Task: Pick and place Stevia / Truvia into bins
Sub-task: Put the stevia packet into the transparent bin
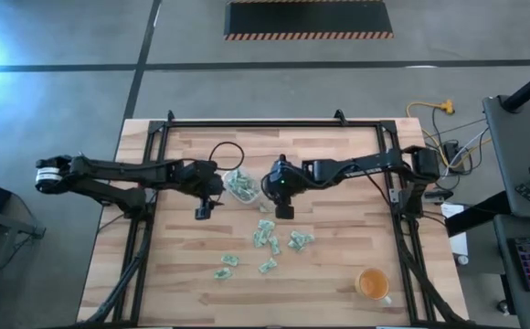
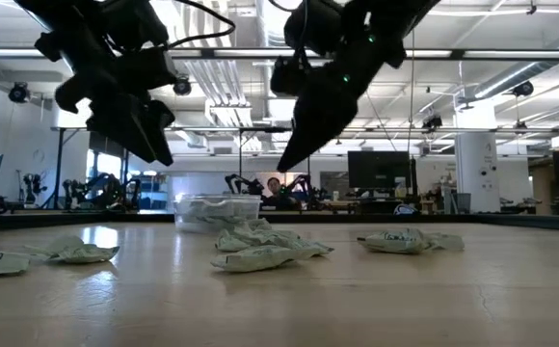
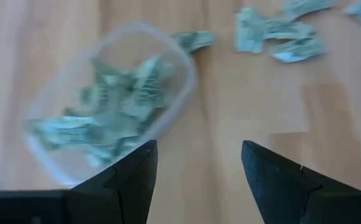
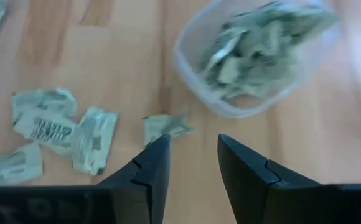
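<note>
Wood surface [image 1: 338, 274]: clear tub [image 1: 239, 185] at centre holds packets. Left end effector [image 1: 203, 211] spread, empty, beside it. Right end effector [image 1: 283, 210] spread, empty, above loose Stevia packets [image 1: 270, 242].

Clear round-cornered tub [image 1: 239, 185] near the bench's middle, upright, holding a heap of pale green and white packets [image 4: 262, 45], more crumpled packets [image 1: 271, 245] scattered loose toward the front edge, one just beside the tub [image 4: 166, 127]
</note>
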`<state>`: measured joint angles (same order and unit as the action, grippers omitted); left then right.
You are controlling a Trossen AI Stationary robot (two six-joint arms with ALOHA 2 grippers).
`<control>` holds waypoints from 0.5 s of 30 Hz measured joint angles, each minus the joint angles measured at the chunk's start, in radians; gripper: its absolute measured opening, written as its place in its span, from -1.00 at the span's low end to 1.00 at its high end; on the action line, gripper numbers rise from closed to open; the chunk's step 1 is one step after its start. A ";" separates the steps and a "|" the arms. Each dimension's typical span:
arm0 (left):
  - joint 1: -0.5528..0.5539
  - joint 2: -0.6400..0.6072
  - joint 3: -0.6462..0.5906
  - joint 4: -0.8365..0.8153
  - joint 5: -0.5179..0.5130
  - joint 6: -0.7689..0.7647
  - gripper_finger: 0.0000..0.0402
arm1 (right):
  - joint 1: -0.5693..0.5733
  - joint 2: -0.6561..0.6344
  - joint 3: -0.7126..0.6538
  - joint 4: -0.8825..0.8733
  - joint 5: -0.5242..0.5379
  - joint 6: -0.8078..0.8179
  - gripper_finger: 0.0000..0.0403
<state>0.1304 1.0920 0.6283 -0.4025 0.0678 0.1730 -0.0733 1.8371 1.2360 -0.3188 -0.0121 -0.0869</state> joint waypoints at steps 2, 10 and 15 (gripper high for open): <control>-0.016 0.000 0.000 -0.001 0.035 -0.016 0.08 | 0.004 0.010 -0.029 0.020 -0.016 -0.017 -0.40; -0.180 0.000 -0.023 0.037 0.108 -0.117 0.08 | 0.005 -0.010 -0.136 -0.019 -0.020 0.034 -0.45; -0.360 0.000 -0.081 0.171 0.107 -0.176 0.08 | 0.003 -0.021 -0.171 -0.023 -0.018 0.051 -0.47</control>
<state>-0.2298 1.0920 0.5476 -0.2314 0.1751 -0.0035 -0.0700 1.8156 1.0654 -0.3421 -0.0306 -0.0363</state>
